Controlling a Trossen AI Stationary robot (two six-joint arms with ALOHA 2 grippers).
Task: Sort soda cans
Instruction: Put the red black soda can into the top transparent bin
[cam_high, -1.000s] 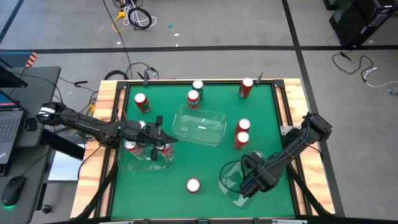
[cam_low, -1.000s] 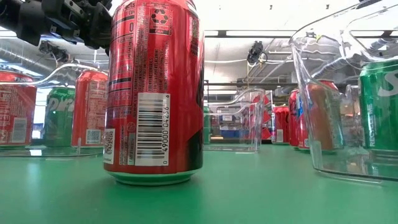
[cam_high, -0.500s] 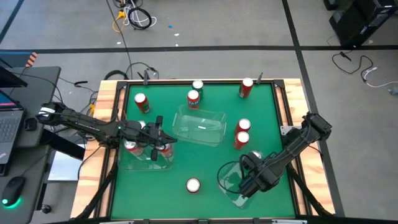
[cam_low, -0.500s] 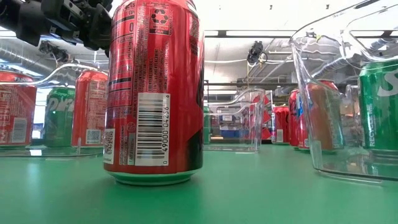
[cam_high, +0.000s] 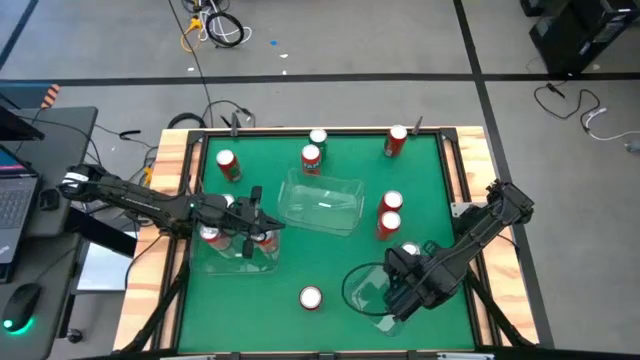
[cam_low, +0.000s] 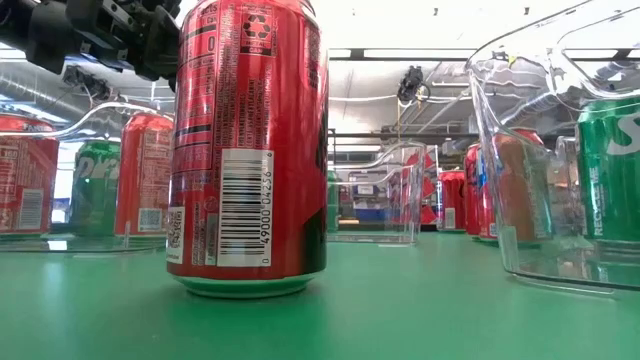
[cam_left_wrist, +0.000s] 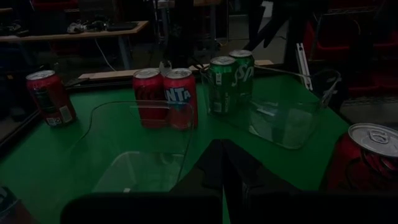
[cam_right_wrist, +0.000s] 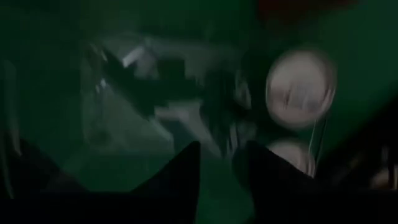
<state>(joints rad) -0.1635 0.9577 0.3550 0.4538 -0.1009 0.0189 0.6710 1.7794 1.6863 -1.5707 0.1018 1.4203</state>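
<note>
While both arms work over the green table (cam_high: 330, 270), the centre bin (cam_high: 322, 202) serves as landmark. Left of and slightly nearer than it, the left tool (cam_high: 250, 232) hangs over the left bin (cam_high: 236, 262), which holds red cans (cam_high: 209, 236) and, by the low view, one green can (cam_low: 96, 188). Its fingers (cam_left_wrist: 214, 163) appear nearly closed with nothing between them. Right of and nearer than the centre bin, the right tool (cam_high: 400, 292) sits over the right bin (cam_high: 368, 290), beside a silver-topped can (cam_high: 410, 251); its fingers are slightly open; whether they are closing cannot be told. A green can (cam_low: 612, 165) stands inside that bin.

Loose cans: two red ones (cam_high: 390, 214) just right of the centre bin, a red can (cam_high: 311, 157) and a silver-topped can (cam_high: 318, 136) behind it, a red can (cam_high: 226, 165) to its rear left, another (cam_high: 396, 140) to its rear right, and a lone red can (cam_high: 311, 298) in front.

Judged risks:
- The green can among red ones in the left bin suggests a mixed sort that may need undoing.
- The right bin sits askew; a tool lifting against its wall could drag or tip it.
- Closely paired cans may topple if one is grasped off-centre.
</note>
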